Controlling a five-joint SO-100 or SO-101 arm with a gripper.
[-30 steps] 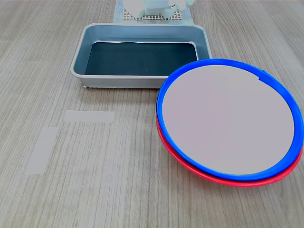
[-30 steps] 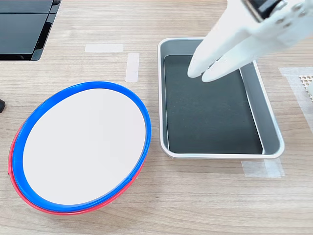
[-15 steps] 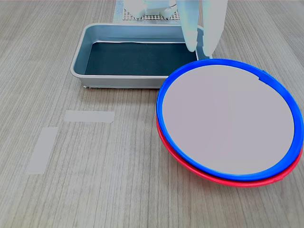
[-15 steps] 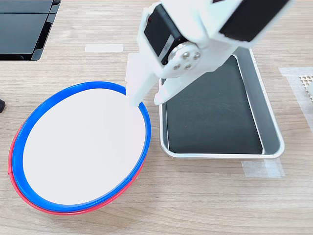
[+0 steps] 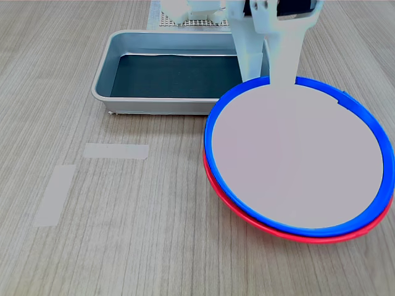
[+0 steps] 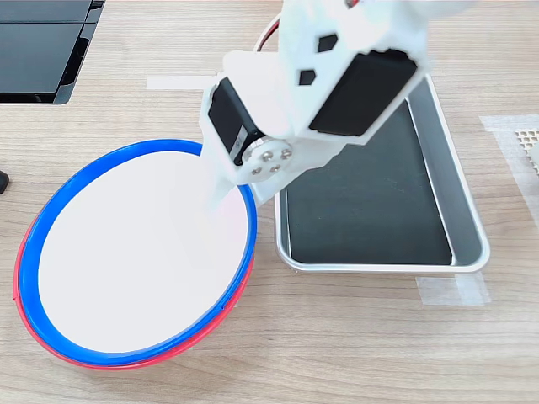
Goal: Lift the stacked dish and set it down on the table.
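From my remote station, nearest the first exterior view's camera lies bare wood-grain table, light grey-brown, with two pale tape strips flat on it at the first exterior view's left. Next comes the blue-rimmed dish, round and shallow with a smooth pale centre, lying face up and nested on the red-rimmed plate, whose edge shows only as a crescent along the near side; being circular, the dish has no long axis, though a small notch marks its rim at the far right in the first exterior view. In the second exterior view the same dish sits at lower left, its red companion peeking out below. Beyond it stands the rectangular metal tray with rounded corners and a dark matte floor, just beside the dish. The white plastic gripper reaches down at the dish's far rim, one finger over the pale centre; I cannot tell whether it has closed on the rim. Only the second exterior view shows the gripper's black servo body and a dark flat panel at upper left; both exterior views show the perforated white mat behind the tray.
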